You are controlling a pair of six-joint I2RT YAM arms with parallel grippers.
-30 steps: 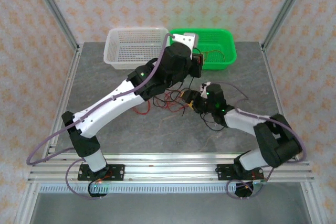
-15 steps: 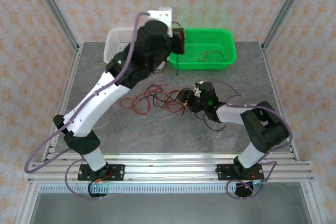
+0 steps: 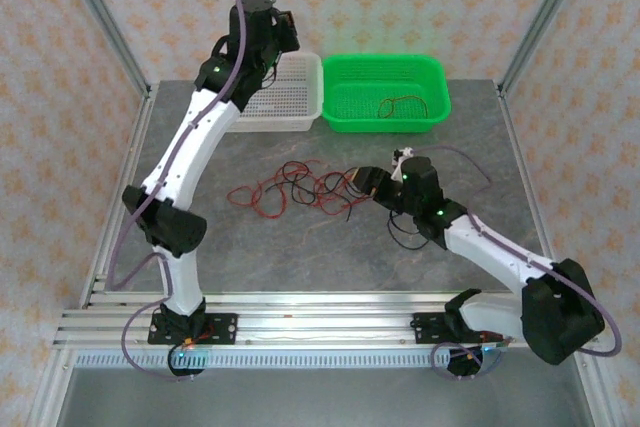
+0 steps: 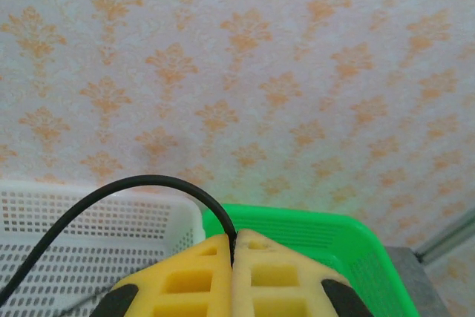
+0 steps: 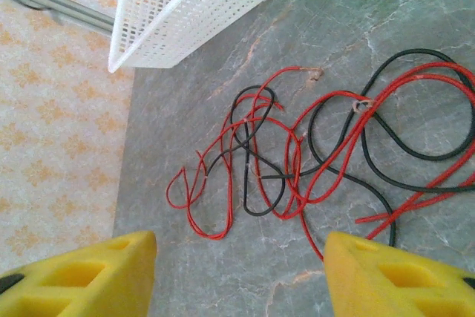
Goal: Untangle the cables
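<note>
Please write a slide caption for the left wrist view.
Left hand shut on a thin black wire above the white perforated plastic basket, beside the green basket.

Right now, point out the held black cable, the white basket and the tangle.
black cable (image 4: 148,180): left wrist view, top of its arc
white basket (image 3: 287,97): top view, bare mesh floor
tangle (image 3: 297,190): top view, middle of the bunch

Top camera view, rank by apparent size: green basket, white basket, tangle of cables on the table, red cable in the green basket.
1. Green basket and white basket: alike; the left arm hides part of the white one.
2. Tangle of cables, nearly as wide.
3. Red cable.
</note>
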